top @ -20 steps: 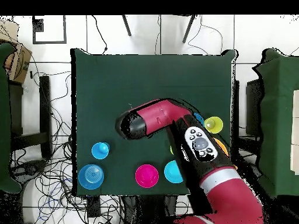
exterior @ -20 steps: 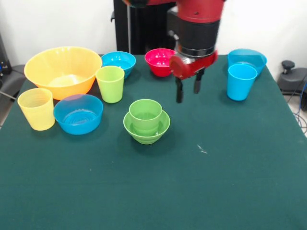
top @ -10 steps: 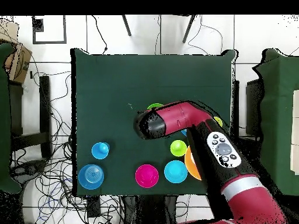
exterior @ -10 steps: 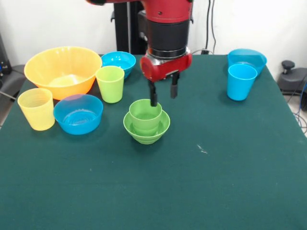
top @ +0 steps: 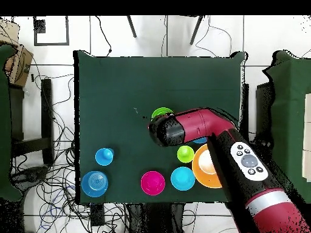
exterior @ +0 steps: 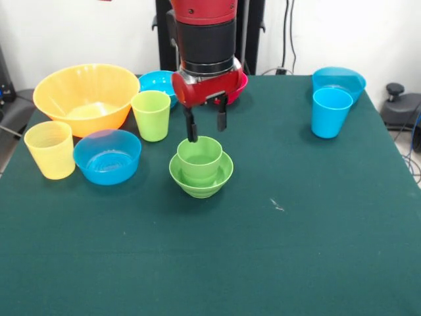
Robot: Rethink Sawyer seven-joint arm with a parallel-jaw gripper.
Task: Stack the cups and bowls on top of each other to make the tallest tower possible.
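Note:
The tower, a green cup (exterior: pixel 199 155) nested in a small green bowl (exterior: pixel 202 184), stands mid-table and shows as a green disc (top: pixel 161 113) from above. My gripper (exterior: pixel 206 125) hangs open and empty just behind and above the cup's far rim, the finger on the left in the front view close to that rim. The arm's wrist (top: pixel 165 130) hides the fingers in the overhead view. A yellow-green cup (exterior: pixel 151 115), a pale yellow cup (exterior: pixel 50 149) and a sky-blue cup (exterior: pixel 330 112) stand singly. The red bowl (exterior: pixel 239 84) is mostly hidden behind the gripper.
The big yellow-orange bowl (exterior: pixel 85 95) sits far left, a blue bowl (exterior: pixel 107 157) in front of it and a smaller blue bowl (exterior: pixel 156 81) beside it. Another blue bowl (exterior: pixel 339 78) stands behind the sky-blue cup. The table's green cloth (exterior: pixel 263 250) stretches toward the camera.
The gripper has swept leftward in the front view, from in front of the red bowl to just behind the tower, staying open. No cup or bowl has moved.

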